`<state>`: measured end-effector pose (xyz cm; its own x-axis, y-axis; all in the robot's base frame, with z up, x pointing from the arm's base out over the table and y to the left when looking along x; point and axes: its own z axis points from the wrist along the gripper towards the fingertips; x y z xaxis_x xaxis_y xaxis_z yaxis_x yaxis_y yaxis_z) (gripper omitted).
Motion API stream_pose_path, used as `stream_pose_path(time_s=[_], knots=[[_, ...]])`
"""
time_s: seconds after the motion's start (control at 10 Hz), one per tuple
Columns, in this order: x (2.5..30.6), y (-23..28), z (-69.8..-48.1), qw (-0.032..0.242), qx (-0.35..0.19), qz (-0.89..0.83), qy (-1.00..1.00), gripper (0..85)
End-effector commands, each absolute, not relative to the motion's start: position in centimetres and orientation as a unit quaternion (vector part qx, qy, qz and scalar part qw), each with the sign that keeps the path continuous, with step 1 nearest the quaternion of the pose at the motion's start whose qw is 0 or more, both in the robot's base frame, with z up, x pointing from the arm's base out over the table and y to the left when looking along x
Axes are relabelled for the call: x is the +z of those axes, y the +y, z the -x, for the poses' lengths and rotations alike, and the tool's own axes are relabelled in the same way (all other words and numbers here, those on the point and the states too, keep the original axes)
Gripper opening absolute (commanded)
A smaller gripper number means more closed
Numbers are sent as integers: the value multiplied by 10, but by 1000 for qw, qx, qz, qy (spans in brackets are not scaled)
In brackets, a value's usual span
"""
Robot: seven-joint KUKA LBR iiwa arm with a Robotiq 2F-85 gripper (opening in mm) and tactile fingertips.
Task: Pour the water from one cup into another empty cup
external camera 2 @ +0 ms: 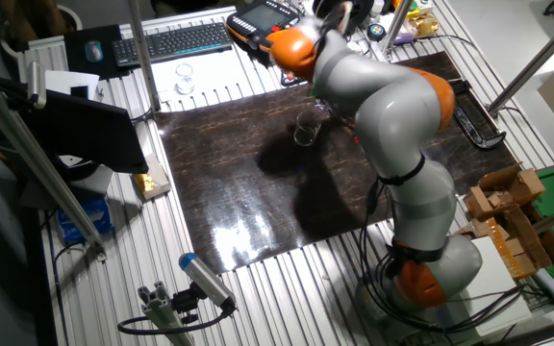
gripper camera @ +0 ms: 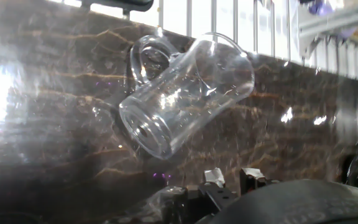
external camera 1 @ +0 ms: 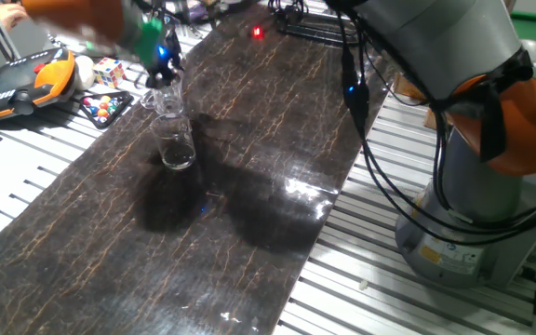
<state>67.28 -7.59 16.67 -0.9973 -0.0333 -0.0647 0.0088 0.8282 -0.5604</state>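
Item: dark marbled worktop (external camera 1: 249,140) on a slotted aluminium bench.

Gripper (external camera 1: 161,58): blurred, with blue lights, above the worktop's far left part in one fixed view. The fingers are a little apart in the hand view.

Glass tumbler (external camera 1: 164,93): clear, directly under the gripper, raised and tilted. The hand view shows it best (gripper camera: 188,93), lying at a slant across the frame, thick base toward the lower left.

Tapered cup (external camera 1: 176,144): clear, upright on the worktop just below the tumbler.

Water: not discernible in any view.

The other fixed view only: keyboard (external camera 2: 176,40), a small glass (external camera 2: 186,79) on the bench beyond the worktop, wooden blocks (external camera 2: 508,207); the arm (external camera 2: 383,96) hides the gripper and most of the tumbler.

Both fixed views: orange-and-grey pendant, red light. One fixed view only: Rubik's cube (external camera 1: 110,70).

Writing: none legible.
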Motion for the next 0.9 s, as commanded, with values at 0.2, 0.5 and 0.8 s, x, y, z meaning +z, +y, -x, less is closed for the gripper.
stream_pose_path(time_s=[0.2, 0.5, 0.8], knots=[[202, -67, -663, 29, -190, -23, 981, 137], [227, -56, -648, 29, -144, -41, 988, 7], [251, -40, -632, 26, -119, -60, 991, 7]])
